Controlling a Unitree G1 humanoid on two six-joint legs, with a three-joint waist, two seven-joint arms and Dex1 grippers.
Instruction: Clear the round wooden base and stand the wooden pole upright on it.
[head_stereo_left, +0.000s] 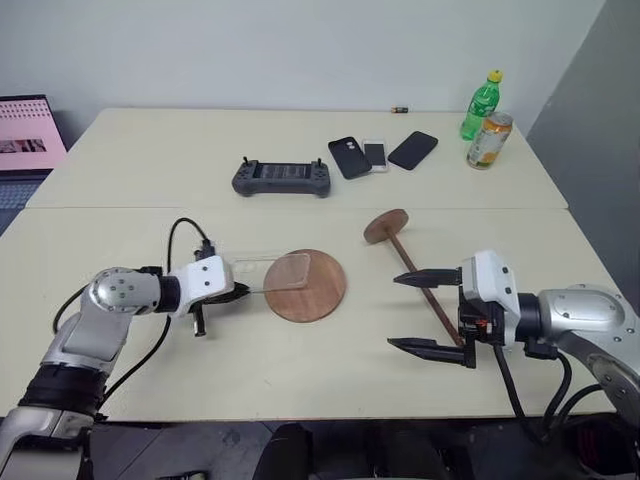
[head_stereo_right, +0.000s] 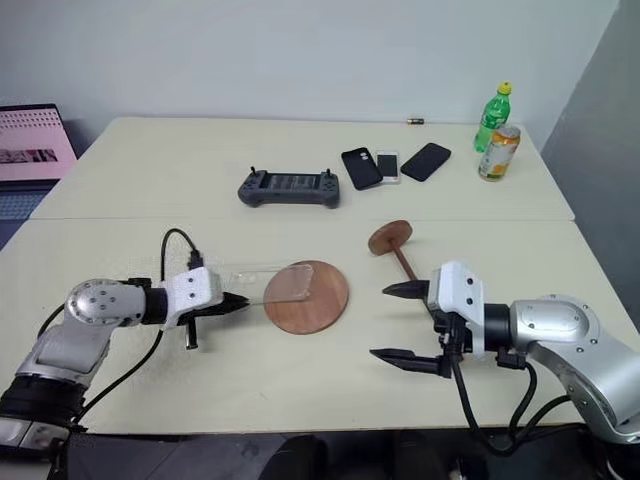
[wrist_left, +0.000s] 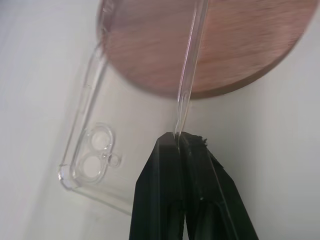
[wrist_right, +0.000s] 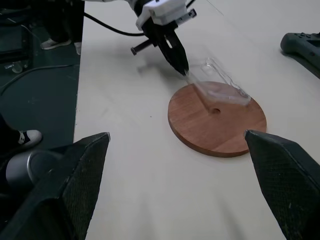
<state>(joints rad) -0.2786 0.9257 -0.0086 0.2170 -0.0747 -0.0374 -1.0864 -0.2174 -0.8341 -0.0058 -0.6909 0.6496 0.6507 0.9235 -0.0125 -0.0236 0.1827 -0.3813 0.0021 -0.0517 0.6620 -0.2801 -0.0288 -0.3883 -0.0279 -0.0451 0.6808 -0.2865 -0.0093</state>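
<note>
The round wooden base (head_stereo_left: 318, 296) lies flat at the table's middle, with a small hole (wrist_right: 215, 110) in its centre. A clear phone case (head_stereo_left: 268, 271) rests partly over its left side, tilted up on one edge. My left gripper (head_stereo_left: 243, 290) is shut on the case's edge (wrist_left: 178, 131), just left of the base. The wooden pole (head_stereo_left: 418, 283) lies on the table to the right, its disc end (head_stereo_left: 386, 226) pointing away from me. My right gripper (head_stereo_left: 393, 312) stands open beside the pole's near end, pointing left, with nothing between its fingers.
A grey game controller (head_stereo_left: 282, 178), three phones (head_stereo_left: 350, 157), a green bottle (head_stereo_left: 481, 104) and a can (head_stereo_left: 489, 140) sit at the back of the table. A pink laptop screen (head_stereo_left: 30, 135) stands off the far left edge. A black cable (head_stereo_left: 183, 235) loops above my left wrist.
</note>
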